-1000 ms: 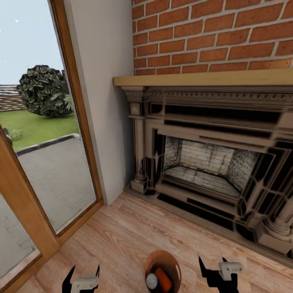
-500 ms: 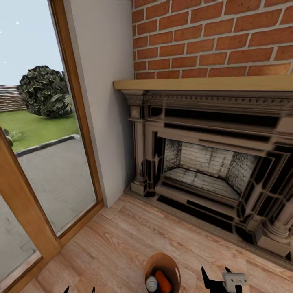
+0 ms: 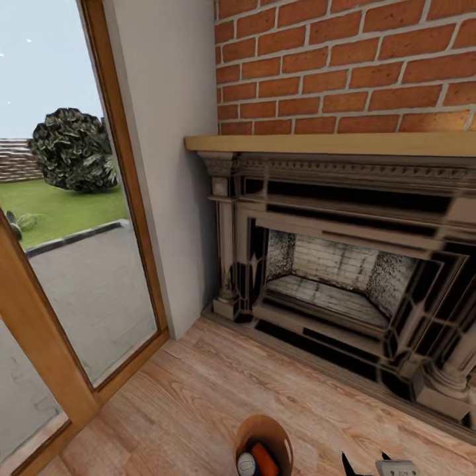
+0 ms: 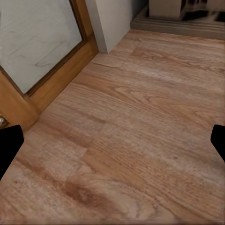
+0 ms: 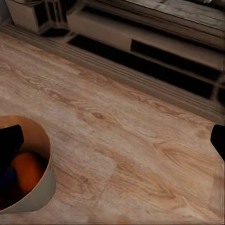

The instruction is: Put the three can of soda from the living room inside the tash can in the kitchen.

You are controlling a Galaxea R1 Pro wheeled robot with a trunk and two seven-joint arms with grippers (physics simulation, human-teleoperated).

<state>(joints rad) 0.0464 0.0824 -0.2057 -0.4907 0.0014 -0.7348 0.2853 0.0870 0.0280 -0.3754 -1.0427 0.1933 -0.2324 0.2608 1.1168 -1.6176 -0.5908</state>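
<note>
Tash can (image 3: 263, 444) stands on the wood floor (image 3: 198, 396) in front of the dark fireplace (image 3: 344, 277), on the side nearer the glass door (image 3: 73, 218); inside it an orange soda can (image 3: 266, 460) and a silvery-topped can (image 3: 246, 464) lie touching; right gripper (image 3: 377, 467) just beside the bin, fingers spread wide, holding nothing; left gripper (image 4: 112, 140) over bare floor near the door frame, fingers wide apart, empty.

At 5 o'clock in the head view the right gripper (image 3: 370, 463) shows matte black pointed fingers beside a pale grey blocky housing, while both wrist views show flat black fingertips (image 4: 9, 145) with angular edges, featureless and unmarked
</note>
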